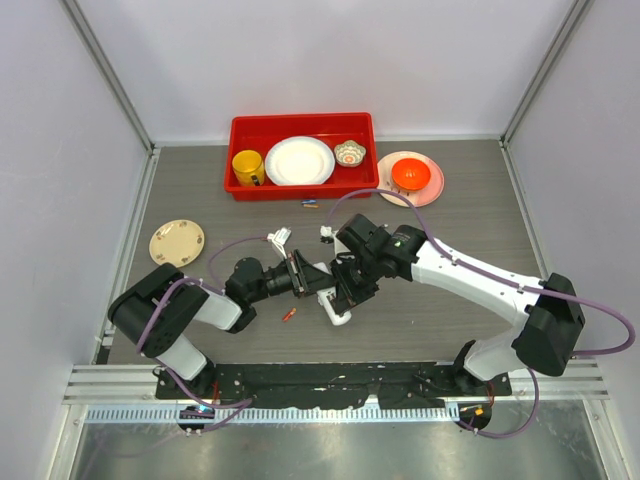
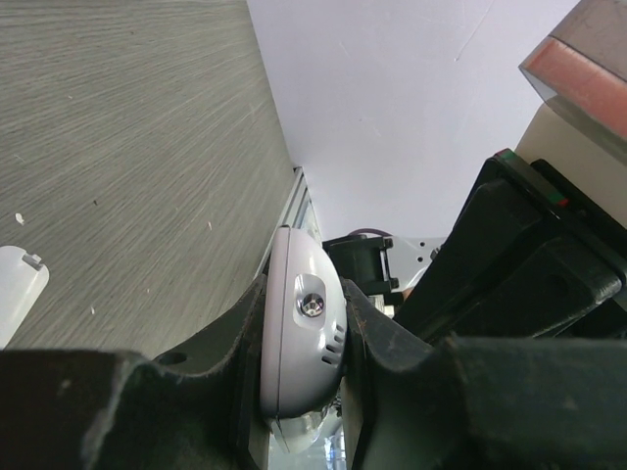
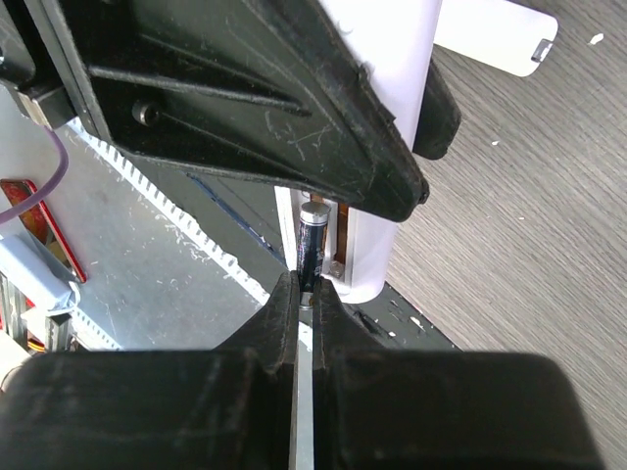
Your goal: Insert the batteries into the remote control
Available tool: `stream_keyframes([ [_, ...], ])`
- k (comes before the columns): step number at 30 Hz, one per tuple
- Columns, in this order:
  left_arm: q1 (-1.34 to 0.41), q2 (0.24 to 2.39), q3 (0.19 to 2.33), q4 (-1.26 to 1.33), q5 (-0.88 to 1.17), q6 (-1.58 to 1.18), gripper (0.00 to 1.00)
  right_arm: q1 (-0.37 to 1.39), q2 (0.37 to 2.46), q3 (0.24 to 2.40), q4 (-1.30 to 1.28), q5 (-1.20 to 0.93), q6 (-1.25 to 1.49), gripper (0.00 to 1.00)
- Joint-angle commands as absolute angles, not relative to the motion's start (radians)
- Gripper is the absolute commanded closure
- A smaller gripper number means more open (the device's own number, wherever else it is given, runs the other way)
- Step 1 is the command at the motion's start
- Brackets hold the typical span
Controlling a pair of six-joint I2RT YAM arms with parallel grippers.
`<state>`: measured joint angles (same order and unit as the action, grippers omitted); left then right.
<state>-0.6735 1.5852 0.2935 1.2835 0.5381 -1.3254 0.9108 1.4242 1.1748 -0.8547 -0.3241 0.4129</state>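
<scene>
My left gripper (image 1: pixel 316 281) is shut on the remote control (image 2: pixel 304 333), a slim white oblong clamped edge-on between its fingers. In the top view the remote's rounded end (image 1: pixel 338 313) pokes out below the two grippers, above the table's middle. My right gripper (image 3: pixel 307 294) is shut on the lower end of a black battery (image 3: pixel 312 243). That battery stands in the remote's recessed slot (image 3: pixel 343 245), beside a copper contact. Of the other batteries, a red one (image 1: pixel 289 314) lies on the table just left of the remote. Another one (image 1: pixel 310 204) lies by the red tray.
A flat white cover piece (image 3: pixel 500 39) lies on the table close by, also seen in the left wrist view (image 2: pixel 15 294). At the back stand a red tray (image 1: pixel 240 130) with dishes and a pink plate (image 1: pixel 432 190) with an orange bowl. A beige plate (image 1: pixel 176 241) lies at the left.
</scene>
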Motion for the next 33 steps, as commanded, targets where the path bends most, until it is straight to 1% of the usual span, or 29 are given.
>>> stream_keyframes([
  [1, -0.678, 1.559, 0.299, 1.546, 0.56, -1.327, 1.0, 0.916, 1.431, 1.226, -0.851, -0.321, 0.39, 0.99],
  [12, -0.696, 1.56, 0.31, 1.546, 0.535, -1.333, 1.0, 0.916, 1.422, 1.2, -0.804, -0.344, 0.431, 0.99],
  [33, -0.759, 1.506, 0.325, 1.546, 0.517, -1.351, 1.0, 0.916, 1.428, 1.144, -0.715, -0.321, 0.466, 0.99],
])
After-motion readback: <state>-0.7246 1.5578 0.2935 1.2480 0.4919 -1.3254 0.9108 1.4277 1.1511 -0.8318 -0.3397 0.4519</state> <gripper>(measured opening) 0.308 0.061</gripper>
